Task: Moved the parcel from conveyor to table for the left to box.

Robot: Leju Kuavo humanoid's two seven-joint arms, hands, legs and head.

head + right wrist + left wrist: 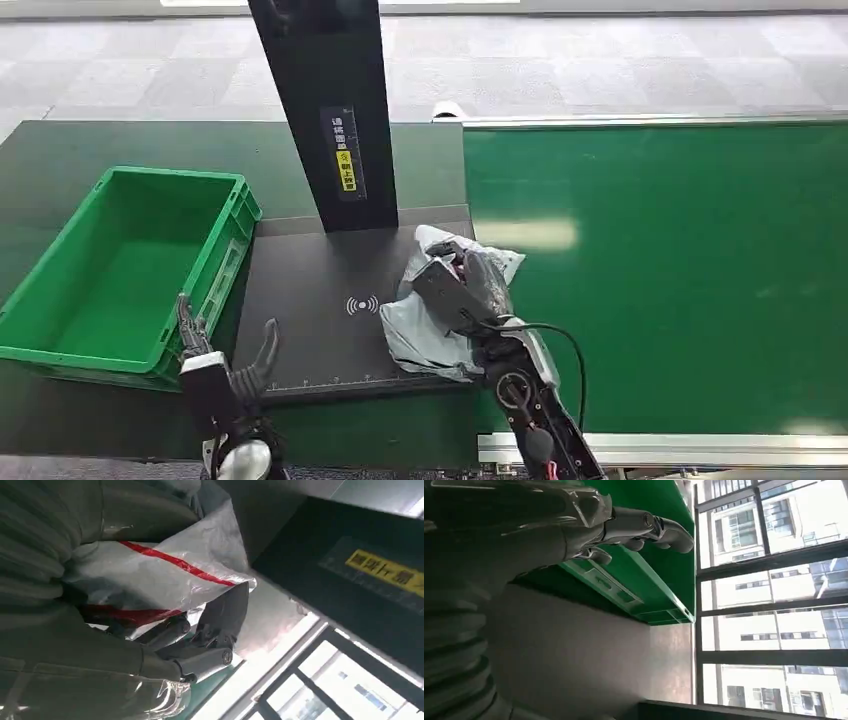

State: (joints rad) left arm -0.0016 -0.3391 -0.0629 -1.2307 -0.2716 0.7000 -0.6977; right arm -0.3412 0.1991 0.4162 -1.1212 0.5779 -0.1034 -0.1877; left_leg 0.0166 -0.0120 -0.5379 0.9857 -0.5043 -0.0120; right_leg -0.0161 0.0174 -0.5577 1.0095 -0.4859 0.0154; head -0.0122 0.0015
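Right hand (462, 288) grips grey parcel (432, 330), centre-right of frame, parcel resting on black table pad (310, 310) at its right edge, beside green conveyor (680, 270). Left hand (225, 365), lower left, fingers apart, holding nothing, just beside green box (120, 270). Parcel lies right of left hand, across pad; long axis roughly upright in frame.

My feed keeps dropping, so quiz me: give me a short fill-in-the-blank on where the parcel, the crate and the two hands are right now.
1. The crumpled grey plastic parcel with a red stripe is held by the robot's ____ hand.
2. The parcel rests on the black scanner pad, not on the green ____ to its right.
3. The open green plastic crate holds ____.
4. The left hand hovers beside the crate, gripping ____.

Missing words: right; conveyor belt; nothing; nothing
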